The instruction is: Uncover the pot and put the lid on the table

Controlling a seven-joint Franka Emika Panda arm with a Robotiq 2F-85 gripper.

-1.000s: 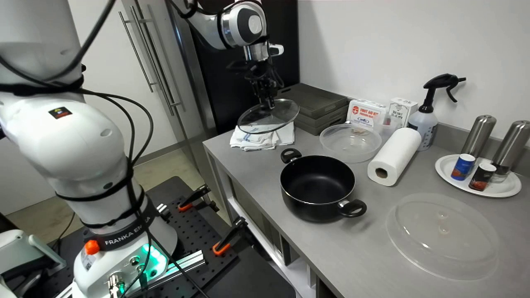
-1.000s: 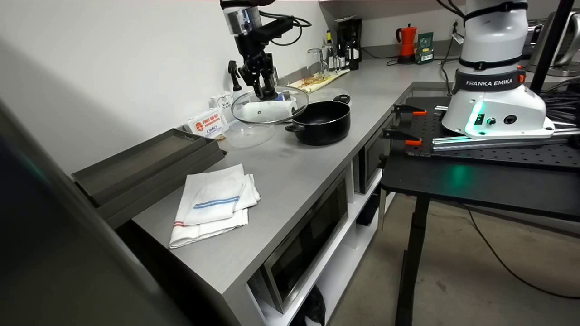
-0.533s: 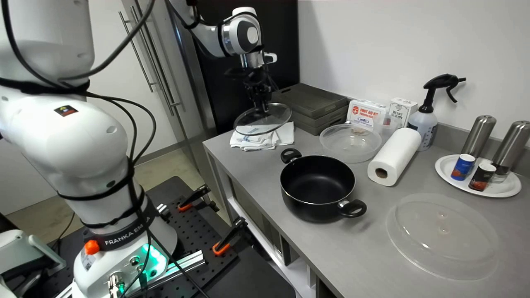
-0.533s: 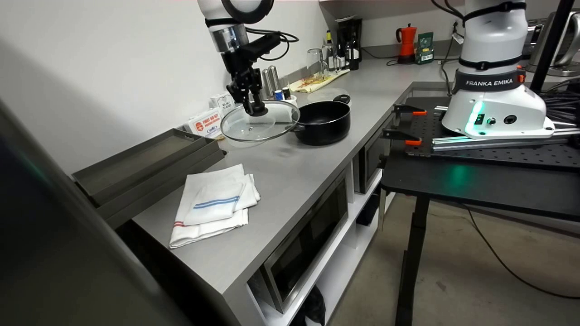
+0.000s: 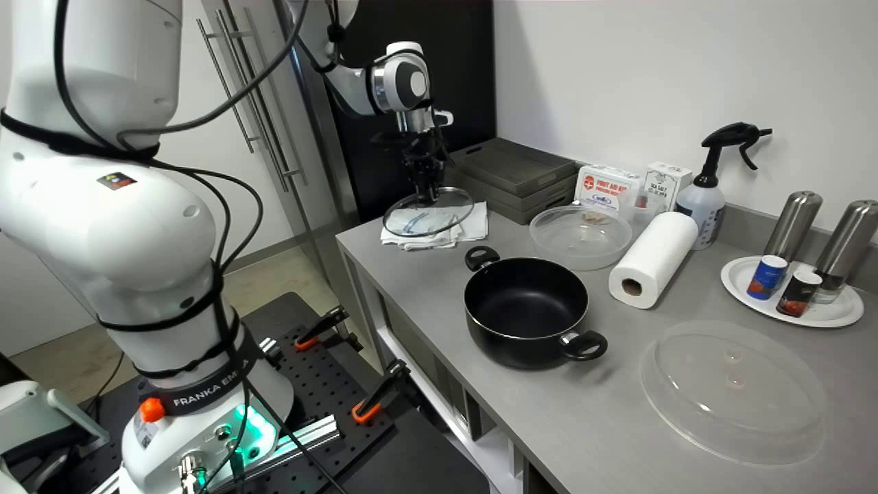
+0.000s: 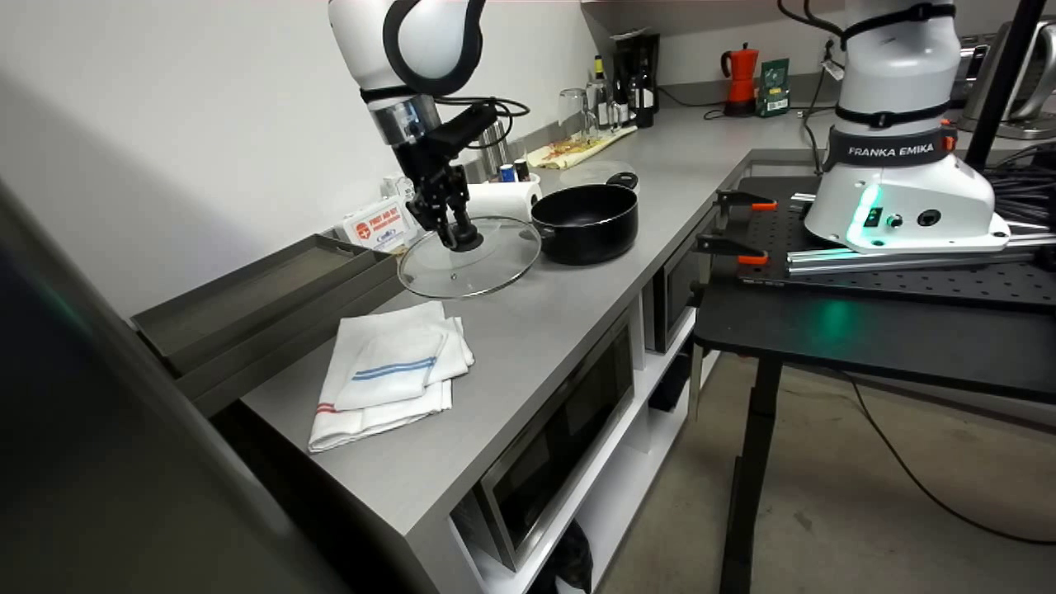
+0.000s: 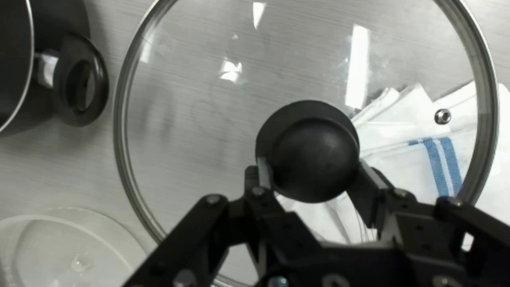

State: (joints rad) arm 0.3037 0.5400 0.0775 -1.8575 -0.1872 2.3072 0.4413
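- We have the black two-fingered gripper pinching the round black knob of the clear, metal-rimmed glass lid.
- The wide, shallow black pot stands open on the smooth grey countertop, apart from the lid.
- The countertop lies below the gripper; in the wrist view, folded white cloths show through the lid on the side away from the pot.
- We judge lowering comes next, perhaps nearer the pot, to miss the cloths.
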